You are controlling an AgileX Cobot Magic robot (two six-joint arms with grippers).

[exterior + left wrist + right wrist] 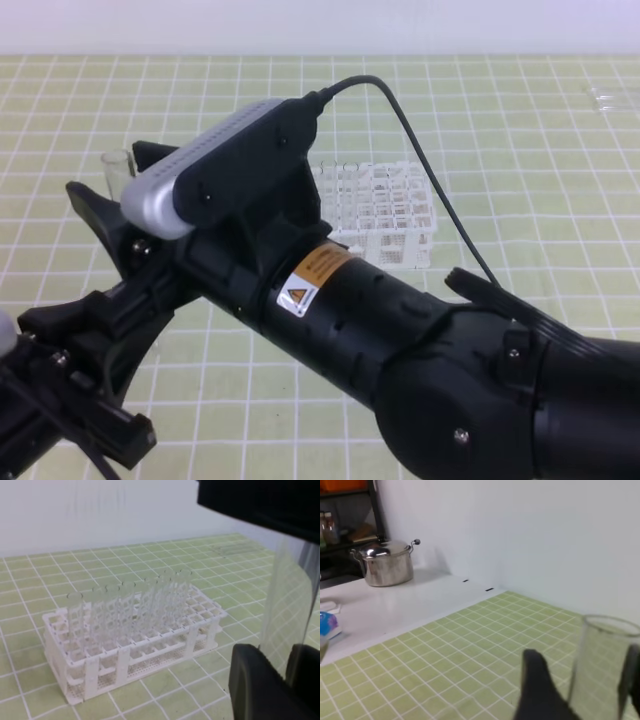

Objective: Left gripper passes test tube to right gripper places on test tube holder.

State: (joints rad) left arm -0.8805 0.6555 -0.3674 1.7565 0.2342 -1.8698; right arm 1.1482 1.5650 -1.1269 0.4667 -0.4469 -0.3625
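Note:
The clear test tube (289, 595) stands upright, and my mostly black left gripper (288, 666) is shut on its lower part. In the high view only the tube's upper part shows, between the jaws of my right gripper (112, 175). That gripper, with the silver-grey top, has reached across to the left. In the right wrist view its fingers (539, 692) flank the tube (602, 672) with a little space on the left side, so it looks open. My left gripper (105, 312) sits low at the left, under the right arm. Behind them stands the white test tube holder (390, 212), which carries several tubes (135, 610).
The right arm's black body (450, 370) and cable (420, 150) cross the front of the green gridded table (520, 170). Loose glass tubes (610, 98) lie at the far right. A steel pot (386, 562) stands on a white counter beyond the mat.

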